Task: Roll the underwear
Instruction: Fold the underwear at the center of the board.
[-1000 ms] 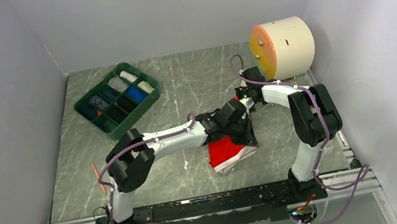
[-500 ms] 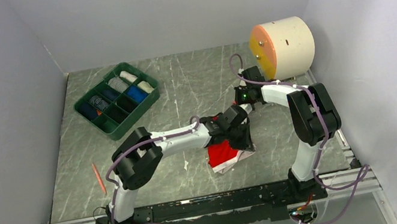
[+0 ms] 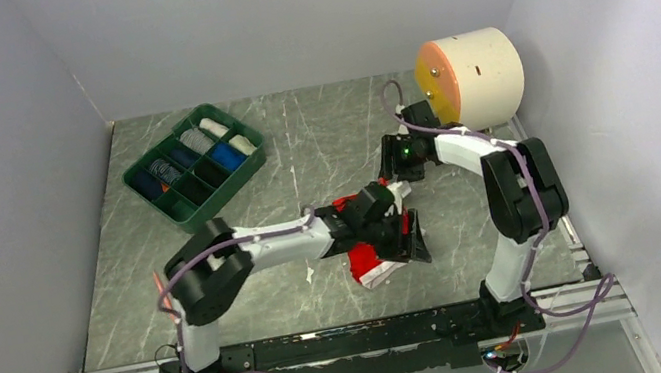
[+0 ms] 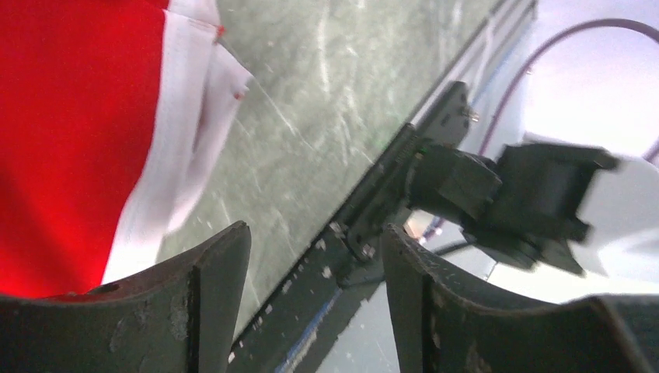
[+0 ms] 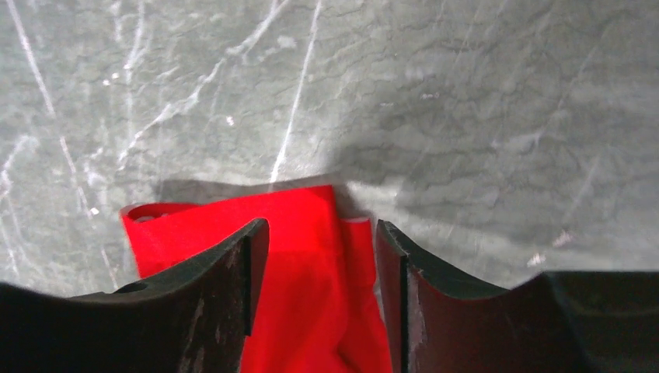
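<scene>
The red underwear lies bunched on the grey table, right of centre near the front. In the left wrist view it fills the left side, its white waistband running along the edge. My left gripper hangs over the cloth's right edge, open, with only table and rail between its fingers. My right gripper is just behind the cloth. It stands open above a folded red edge, which shows in the gap below the fingertips.
A green compartment tray with rolled cloths stands at the back left. A cream cylinder with an orange face sits at the back right. An orange pen lies at the left. A metal rail runs along the near edge.
Both grippers have gone from shut to open. The left arm swung nearer and lower over the red cloth, which now lies more bunched. The right gripper drew back a little.
</scene>
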Robot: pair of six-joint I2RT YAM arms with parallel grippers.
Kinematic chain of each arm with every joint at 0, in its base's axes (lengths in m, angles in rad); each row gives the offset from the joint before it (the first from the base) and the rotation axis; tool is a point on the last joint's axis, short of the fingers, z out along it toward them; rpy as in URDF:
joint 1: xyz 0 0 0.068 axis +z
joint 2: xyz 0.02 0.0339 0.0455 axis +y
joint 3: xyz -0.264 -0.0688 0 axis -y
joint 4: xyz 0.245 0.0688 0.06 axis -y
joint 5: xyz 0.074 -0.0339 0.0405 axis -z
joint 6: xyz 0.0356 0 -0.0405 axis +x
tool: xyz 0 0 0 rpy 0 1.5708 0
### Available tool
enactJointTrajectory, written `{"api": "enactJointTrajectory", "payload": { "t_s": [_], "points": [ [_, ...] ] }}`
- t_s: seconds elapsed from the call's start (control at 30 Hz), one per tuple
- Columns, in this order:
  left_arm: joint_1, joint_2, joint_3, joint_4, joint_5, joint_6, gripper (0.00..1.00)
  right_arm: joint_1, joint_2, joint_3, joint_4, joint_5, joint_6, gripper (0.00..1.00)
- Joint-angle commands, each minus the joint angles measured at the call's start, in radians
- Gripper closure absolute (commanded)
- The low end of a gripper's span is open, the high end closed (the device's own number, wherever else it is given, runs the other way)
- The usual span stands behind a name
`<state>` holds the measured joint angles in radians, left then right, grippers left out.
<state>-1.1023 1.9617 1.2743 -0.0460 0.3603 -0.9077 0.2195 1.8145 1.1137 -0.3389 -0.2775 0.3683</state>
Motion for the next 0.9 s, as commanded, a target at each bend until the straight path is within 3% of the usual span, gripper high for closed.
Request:
{"api": "enactJointTrajectory", "payload": {
  "t_s": [0.0,0.17,0.33,0.47,0.7,0.87],
  "points": [
    [0.01,-0.246,-0.06,0.049,-0.041,0.067,0.31,-0.003,-0.153,0.036,-0.057,0.012,0.005,0.41],
    [0.054,-0.473,-0.242,-0.084,-0.186,0.088,0.22,-0.003,-0.311,-0.1,-0.075,0.052,0.088,0.37],
    [0.065,-0.589,-0.41,-0.177,-0.29,0.085,0.16,-0.003,-0.48,-0.339,-0.055,0.081,0.153,0.29],
    [0.065,-0.578,-0.485,-0.137,-0.26,0.061,0.14,-0.003,-0.542,-0.446,-0.048,0.082,0.156,0.26],
    [0.066,-0.513,-0.512,-0.038,-0.242,0.04,0.12,-0.004,-0.523,-0.478,-0.037,0.079,0.13,0.26],
    [0.074,-0.451,-0.492,-0.002,-0.219,0.058,0.15,-0.005,-0.477,-0.467,-0.042,0.063,0.095,0.32]
  ]
}}
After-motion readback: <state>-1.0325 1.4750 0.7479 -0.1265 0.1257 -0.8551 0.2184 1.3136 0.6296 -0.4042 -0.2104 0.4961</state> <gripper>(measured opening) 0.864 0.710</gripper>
